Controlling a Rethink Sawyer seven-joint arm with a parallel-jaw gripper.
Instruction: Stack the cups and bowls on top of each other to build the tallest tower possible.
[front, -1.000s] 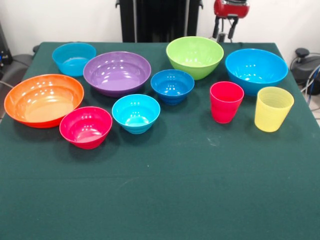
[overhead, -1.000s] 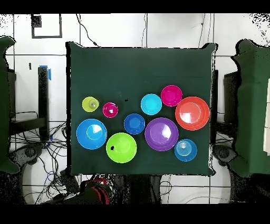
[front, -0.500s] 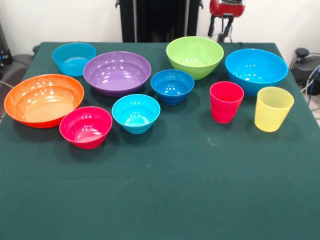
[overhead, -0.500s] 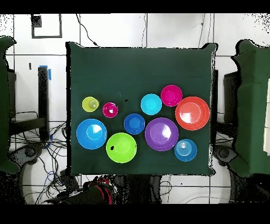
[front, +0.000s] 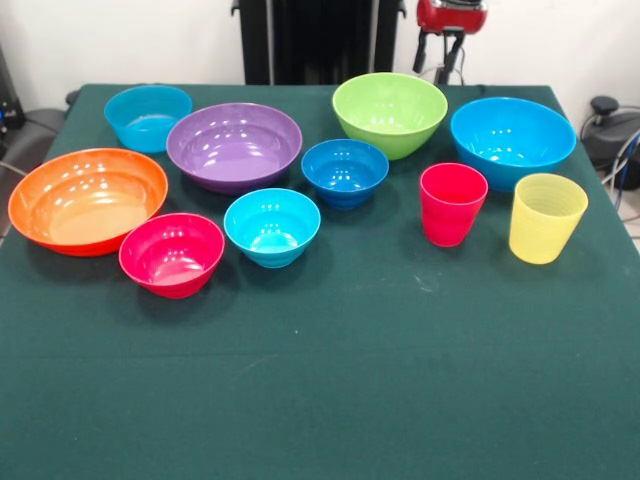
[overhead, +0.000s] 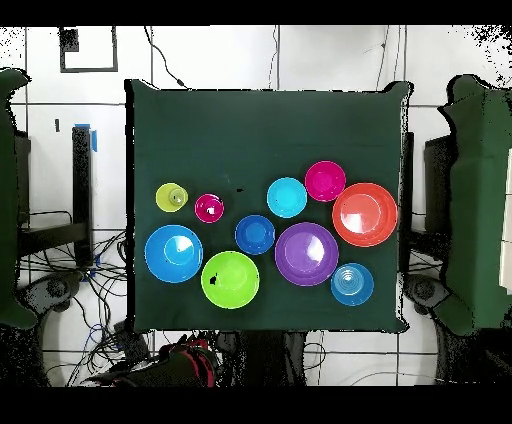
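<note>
You have eight bowls and two cups upright on the table, none stacked. At your front view's right stand the yellow cup (front: 545, 218) and red cup (front: 452, 204), near the big blue bowl (front: 512, 140). The lime bowl (front: 390, 113), purple bowl (front: 234, 146) and orange bowl (front: 87, 199) sit apart.

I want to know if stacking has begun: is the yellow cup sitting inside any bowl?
No, the yellow cup stands alone on the green tablecloth, beside the red cup and in front of the big blue bowl.
</note>
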